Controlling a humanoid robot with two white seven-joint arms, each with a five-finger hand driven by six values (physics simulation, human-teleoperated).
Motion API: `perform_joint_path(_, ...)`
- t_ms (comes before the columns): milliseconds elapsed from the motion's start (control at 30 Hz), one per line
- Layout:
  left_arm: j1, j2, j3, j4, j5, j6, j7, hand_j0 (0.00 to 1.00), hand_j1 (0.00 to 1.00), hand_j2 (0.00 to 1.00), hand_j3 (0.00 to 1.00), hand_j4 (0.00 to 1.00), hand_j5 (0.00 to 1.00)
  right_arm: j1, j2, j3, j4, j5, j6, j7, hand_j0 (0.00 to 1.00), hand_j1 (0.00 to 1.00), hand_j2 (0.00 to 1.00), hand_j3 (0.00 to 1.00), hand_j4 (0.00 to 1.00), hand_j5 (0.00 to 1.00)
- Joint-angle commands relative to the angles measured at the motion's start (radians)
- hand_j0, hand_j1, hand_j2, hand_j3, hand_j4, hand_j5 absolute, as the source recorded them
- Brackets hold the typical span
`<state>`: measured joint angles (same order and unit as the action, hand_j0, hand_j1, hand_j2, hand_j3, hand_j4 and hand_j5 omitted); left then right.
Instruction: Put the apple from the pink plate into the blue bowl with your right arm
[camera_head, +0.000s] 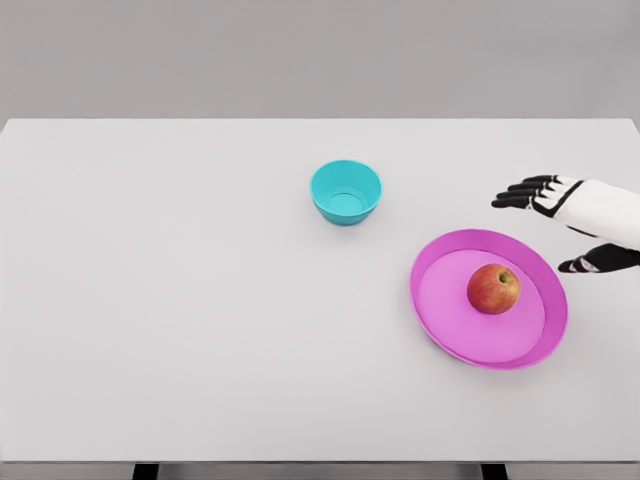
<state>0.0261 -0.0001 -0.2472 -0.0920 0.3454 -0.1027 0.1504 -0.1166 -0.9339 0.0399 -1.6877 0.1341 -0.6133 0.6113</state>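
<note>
A red-yellow apple (493, 289) sits upright on the pink plate (450, 320), right of the plate's middle. The blue bowl (346, 192) stands empty farther back and to the left of the plate. My right hand (545, 225) comes in from the right edge, hovering above the table just behind and to the right of the plate. Its dark fingers (522, 192) are spread toward the left and the thumb (590, 264) hangs lower, near the plate's right rim. The hand holds nothing and does not touch the apple.
The white table (180, 300) carries only the bowl and the plate. Its far edge runs along the top, its near edge along the bottom of the view.
</note>
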Motion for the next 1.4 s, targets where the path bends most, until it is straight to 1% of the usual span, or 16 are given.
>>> perform_joint_path(0, 0.000, 0.000, 0.000, 0.000, 0.000, 0.000, 0.000, 1.00, 1.00, 1.00, 1.00, 1.00, 1.00, 0.002, 0.006, 0.008, -0.004, 0.004, 0.002, 0.000, 1.00, 1.00, 1.00, 1.00, 1.00, 1.00)
perform_joint_path(100, 0.000, 0.000, 0.000, 0.000, 0.000, 0.000, 0.000, 1.00, 1.00, 1.00, 1.00, 1.00, 1.00, -0.006, 0.038, 0.055, -0.004, 0.027, 0.002, 0.000, 1.00, 1.00, 1.00, 1.00, 1.00, 1.00)
perform_joint_path(200, 0.000, 0.000, 0.000, 0.000, 0.000, 0.000, 0.000, 1.00, 1.00, 1.00, 1.00, 1.00, 1.00, 0.009, 0.123, -0.040, -0.003, 0.173, 0.002, 0.000, 1.00, 1.00, 1.00, 1.00, 1.00, 1.00)
perform_joint_path(267, 0.000, 0.000, 0.000, 0.000, 0.000, 0.000, 0.000, 1.00, 1.00, 1.00, 1.00, 1.00, 1.00, 0.049, 0.115, -0.020, 0.003, 0.177, 0.002, 0.000, 1.00, 1.00, 1.00, 1.00, 1.00, 1.00)
perform_joint_path(367, 0.000, 0.000, 0.000, 0.000, 0.000, 0.000, 0.000, 1.00, 1.00, 1.00, 1.00, 1.00, 1.00, 0.032, 0.084, -0.037, 0.000, 0.225, 0.002, 0.000, 1.00, 1.00, 1.00, 1.00, 1.00, 1.00)
perform_joint_path(467, 0.000, 0.000, 0.000, 0.000, 0.000, 0.000, 0.000, 1.00, 1.00, 1.00, 1.00, 1.00, 1.00, 0.055, 0.133, -0.028, 0.003, 0.187, 0.002, 0.000, 1.00, 1.00, 1.00, 1.00, 1.00, 1.00)
perform_joint_path(533, 0.000, 0.000, 0.000, 0.000, 0.000, 0.000, 0.000, 1.00, 1.00, 1.00, 1.00, 1.00, 1.00, 0.080, 0.109, -0.025, 0.008, 0.025, 0.002, 0.000, 1.00, 1.00, 1.00, 1.00, 1.00, 1.00)
perform_joint_path(600, 0.000, 0.000, 0.000, 0.000, 0.000, 0.000, 0.000, 1.00, 1.00, 1.00, 1.00, 1.00, 1.00, 0.075, 0.103, 0.011, 0.008, 0.025, 0.002, 0.000, 1.00, 1.00, 1.00, 1.00, 1.00, 1.00)
perform_joint_path(667, 0.000, 0.000, 0.000, 0.000, 0.000, 0.000, 0.000, 1.00, 1.00, 1.00, 1.00, 1.00, 1.00, 0.052, 0.099, 0.021, 0.006, 0.029, 0.056, 0.000, 1.00, 1.00, 1.00, 1.00, 1.00, 1.00)
perform_joint_path(800, 0.000, 0.000, 0.000, 0.000, 0.000, 0.000, 0.000, 1.00, 1.00, 1.00, 1.00, 1.00, 1.00, -0.024, 0.024, 0.152, 0.013, 0.033, 0.179, 0.000, 1.00, 1.00, 1.00, 1.00, 1.00, 1.00)
perform_joint_path(867, 0.000, 0.000, 0.000, 0.000, 0.000, 0.000, 0.000, 1.00, 1.00, 1.00, 1.00, 1.00, 1.00, -0.112, 0.020, 0.296, 0.011, 0.033, 0.282, 0.000, 1.00, 1.00, 1.00, 1.00, 1.00, 1.00)
perform_joint_path(900, 0.000, 0.000, 0.000, 0.000, 0.000, 0.000, 0.000, 1.00, 1.00, 1.00, 1.00, 1.00, 1.00, -0.140, -0.011, 0.345, 0.011, 0.039, 0.283, 0.000, 1.00, 1.00, 1.00, 1.00, 1.00, 1.00)
perform_joint_path(1000, 0.000, 0.000, 0.000, 0.000, 0.000, 0.000, 0.000, 1.00, 1.00, 1.00, 1.00, 1.00, 1.00, -0.173, -0.138, 0.351, 0.006, 0.041, 0.271, 0.000, 1.00, 1.00, 1.00, 1.00, 1.00, 1.00)
perform_joint_path(1100, 0.000, 0.000, 0.000, 0.000, 0.000, 0.000, 0.000, 1.00, 1.00, 1.00, 1.00, 1.00, 1.00, -0.160, -0.129, 0.353, 0.006, 0.041, 0.250, 0.000, 1.00, 1.00, 1.00, 1.00, 1.00, 1.00)
perform_joint_path(1267, 0.000, 0.000, 0.000, 0.000, 0.000, 0.000, 0.000, 1.00, 1.00, 1.00, 1.00, 1.00, 1.00, -0.166, -0.017, 0.387, 0.025, 0.082, 0.256, 0.000, 1.00, 1.00, 1.00, 1.00, 1.00, 1.00)
perform_joint_path(1367, 0.000, 0.000, 0.000, 0.000, 0.000, 0.000, 0.000, 1.00, 1.00, 1.00, 1.00, 1.00, 1.00, -0.164, -0.014, 0.385, 0.029, 0.094, 0.256, 0.000, 1.00, 1.00, 1.00, 1.00, 1.00, 1.00)
